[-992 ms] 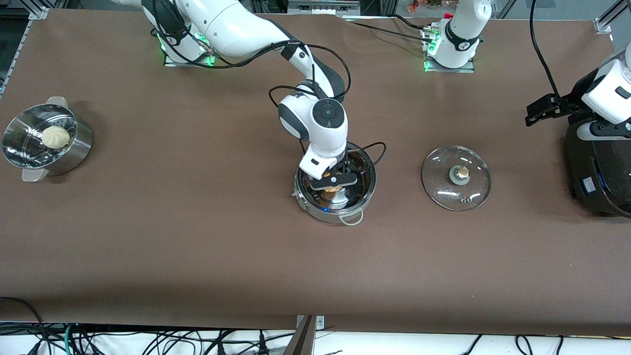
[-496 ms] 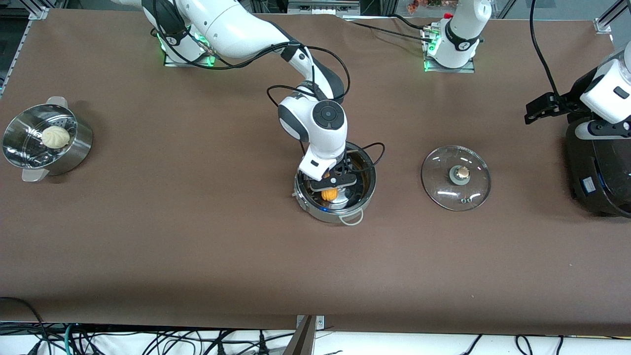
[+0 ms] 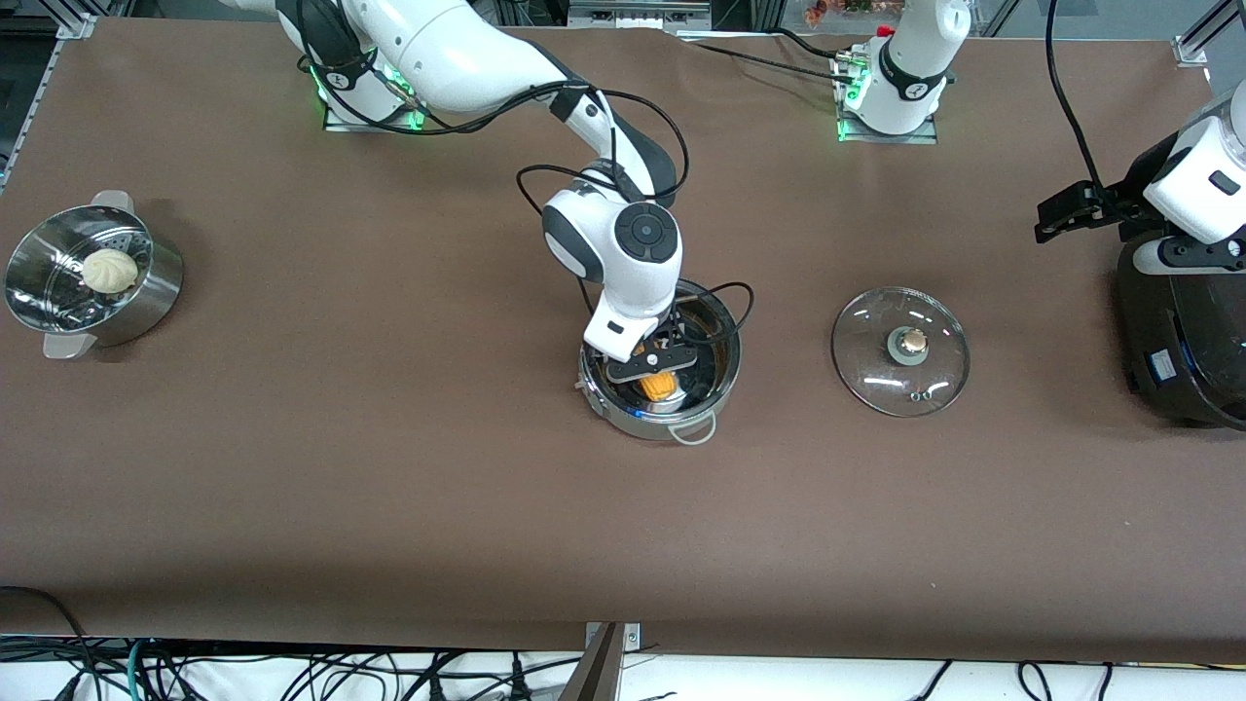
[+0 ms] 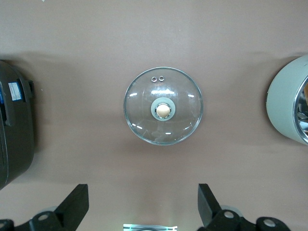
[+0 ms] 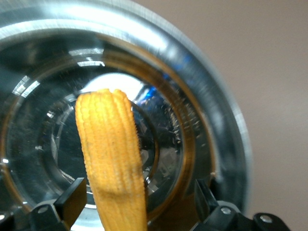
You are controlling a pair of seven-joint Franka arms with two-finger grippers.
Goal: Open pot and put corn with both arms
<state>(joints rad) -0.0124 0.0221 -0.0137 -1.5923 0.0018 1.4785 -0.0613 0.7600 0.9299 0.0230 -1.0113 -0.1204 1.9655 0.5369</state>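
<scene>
**Q:** Corn [image 5: 111, 159], where is it, and what are your fingers doing?

**A:** Corn lies inside the pot [image 3: 623, 414], on the shiny bottom. My right gripper [image 3: 653, 361] hangs just over it, fingers [image 5: 72, 198] spread wide on either side of the cob, not gripping it. Released, as far as I can judge.

**Q:** Other hand?

**A:** Left gripper [image 4: 143, 204] is spread open too, holding nothing. It waits up in the air at the left arm's end of the table; its wrist view looks down on the lid.

**Q:** Step in hand?

**A:** Lid's off, corn's in. I'd call the task close to done. What's left looks like pulling out: lift the right gripper straight up clear of the rim, without catching the cob or the pot wall.

**Q:** Where's the lid?

**A:** Glass lid [image 3: 900, 350] lies flat on the table [image 3: 389, 487], knob [image 3: 912, 340] up, beside the pot toward the left arm's end, well apart from it.

**Q:** Anything else around?

**A:** Black cooker [image 3: 1183, 341] at the left arm's end of the table, past the lid. Steamer bowl [image 3: 146, 312] with a white bun [image 3: 109, 270] in it, at the right arm's end. Both well apart from the pot.

**Q:** Anything in the way?

**A:** Not much. The cable [image 3: 725, 292] of my right wrist loops over the pot's rim, so it could drag. The loop handle [image 3: 696, 433] facing the front camera is clear of me.
</scene>
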